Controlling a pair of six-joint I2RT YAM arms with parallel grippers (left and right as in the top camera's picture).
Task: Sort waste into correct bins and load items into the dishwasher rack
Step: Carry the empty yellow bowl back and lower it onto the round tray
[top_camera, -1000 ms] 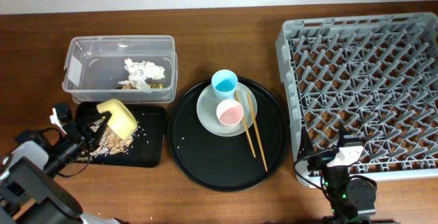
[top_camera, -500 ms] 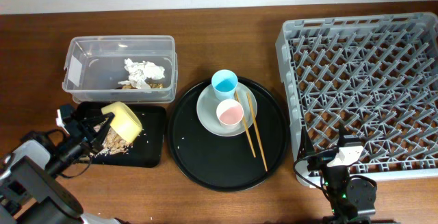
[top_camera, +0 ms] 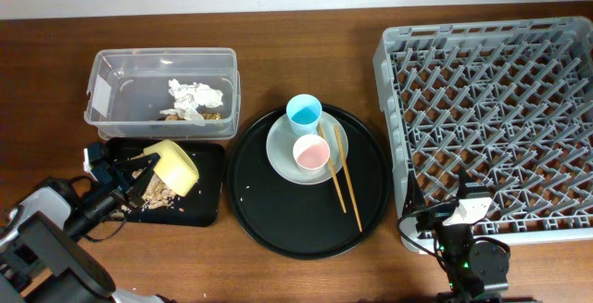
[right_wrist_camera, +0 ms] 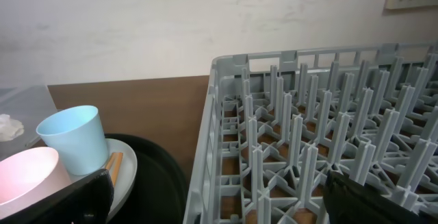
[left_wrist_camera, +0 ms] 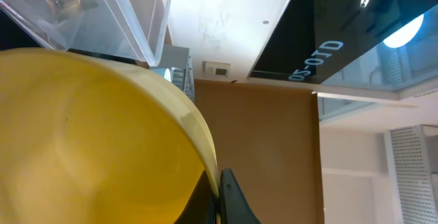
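While clamped in left gripper [top_camera: 139,169] over scraps [top_camera: 159,192] in black tray [top_camera: 206,203], lower-left overhead, hides them wrist-side — yellow bowl [left_wrist_camera: 89,135]; right gripper [right_wrist_camera: 219,183] spread wide.

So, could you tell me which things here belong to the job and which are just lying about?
Job: yellow plastic bowl, light-blue cup, pink cup, pale round plate, wooden chopsticks, crumpled white napkin, beige food scraps, clear plastic tub, black rectangular tray, grey lattice rack, large round black tray.
Lying about: brown wooden table.
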